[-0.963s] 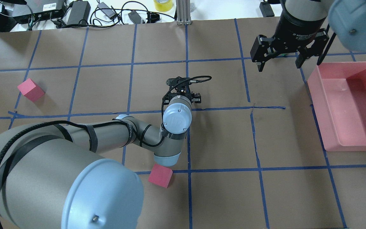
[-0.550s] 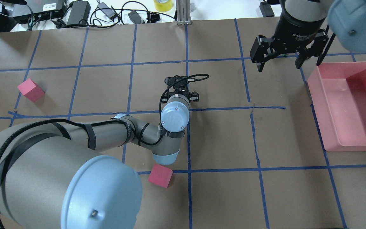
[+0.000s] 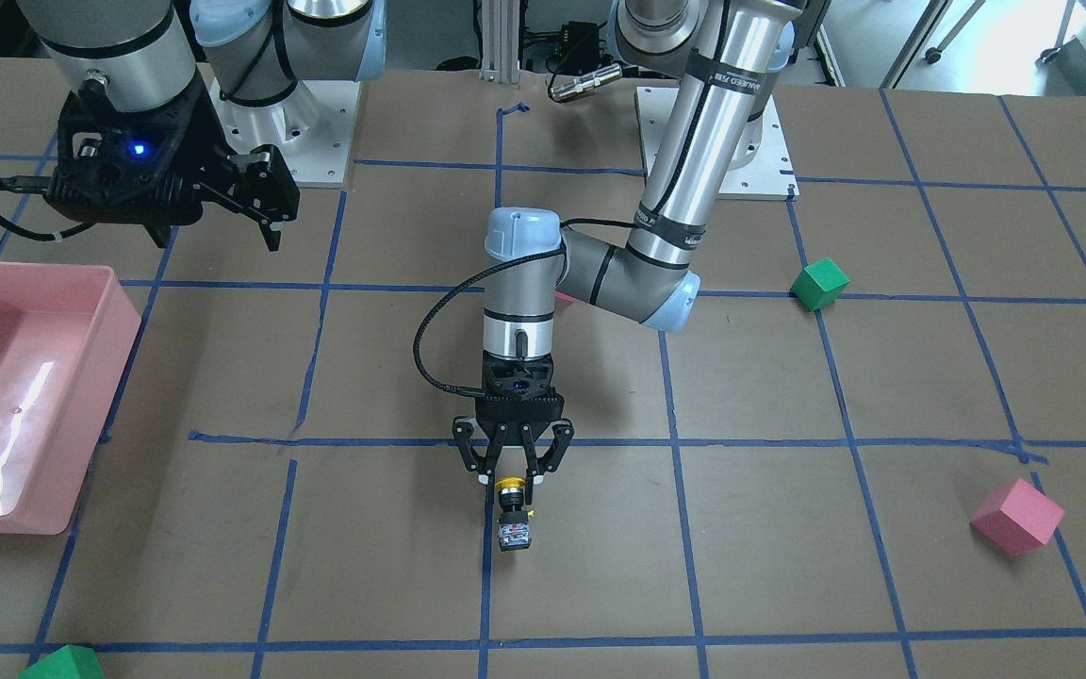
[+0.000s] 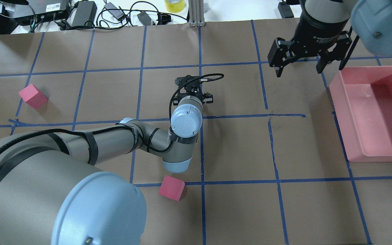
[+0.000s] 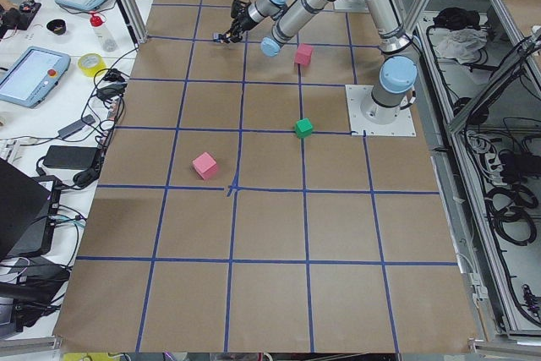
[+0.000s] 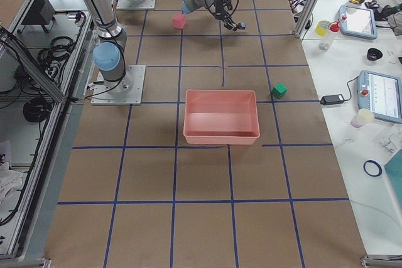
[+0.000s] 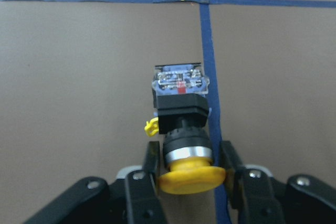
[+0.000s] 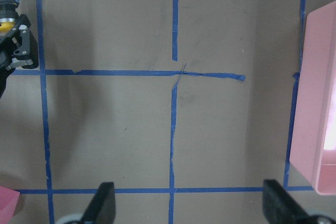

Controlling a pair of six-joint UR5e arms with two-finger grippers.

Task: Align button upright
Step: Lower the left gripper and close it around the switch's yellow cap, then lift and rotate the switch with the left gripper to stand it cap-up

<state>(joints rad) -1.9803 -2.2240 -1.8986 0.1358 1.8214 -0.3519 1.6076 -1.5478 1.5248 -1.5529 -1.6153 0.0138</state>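
- Button (image 7: 181, 111): yellow mushroom cap, silver collar, black body, clear base block showing blue and red parts, and a small yellow tab on 1 side.
- It is near the middle of the bench (image 7: 79, 66), just beside a blue tape line (image 7: 204, 24), with its cap toward the left gripper (image 7: 189, 153) and its base away from it.
- The 2 left fingers (image 7: 151, 163) clench the cap's sides.
- Right gripper (image 4: 298, 69): well apart, near the pink bin (image 4: 342, 115), fingers released.
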